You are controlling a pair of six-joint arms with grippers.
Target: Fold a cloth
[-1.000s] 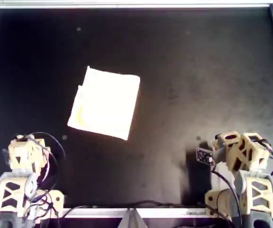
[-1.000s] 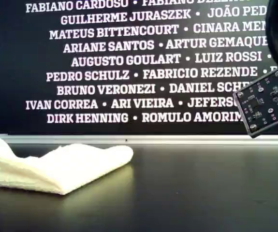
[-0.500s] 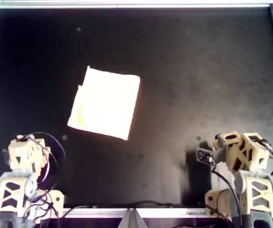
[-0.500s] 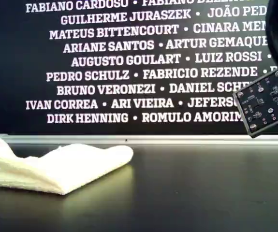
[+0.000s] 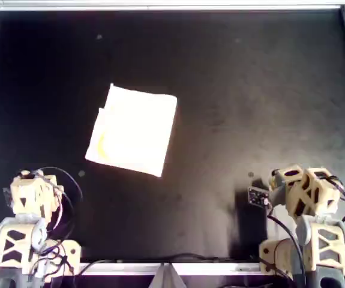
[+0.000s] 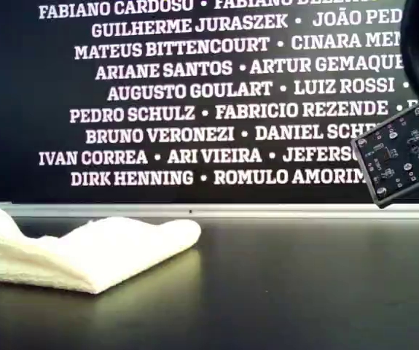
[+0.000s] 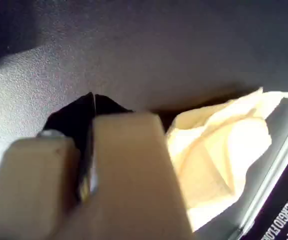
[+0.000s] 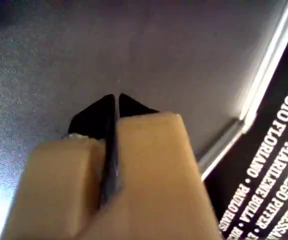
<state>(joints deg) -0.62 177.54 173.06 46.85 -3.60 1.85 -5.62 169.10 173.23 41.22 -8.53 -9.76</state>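
Note:
The cloth [image 5: 133, 129] is a pale cream-yellow sheet lying folded into a rough rectangle on the black surface, left of centre in the overhead view. It lies low and rumpled at the exterior view's left [image 6: 85, 248]. My left gripper [image 7: 93, 97] is shut with nothing in it; the cloth [image 7: 219, 155] lies ahead of it, apart. My right gripper [image 8: 117, 97] is also shut and empty, over bare surface. The left arm [image 5: 34, 195] rests at the overhead view's lower left and the right arm [image 5: 307, 192] at its lower right, both well away from the cloth.
A metal rim [image 5: 172, 6] frames the black surface [image 5: 250, 90]. A dark banner with white names [image 6: 194, 95] stands behind the far edge. A small circuit board [image 6: 402, 157] hangs at the exterior view's right, by the right arm.

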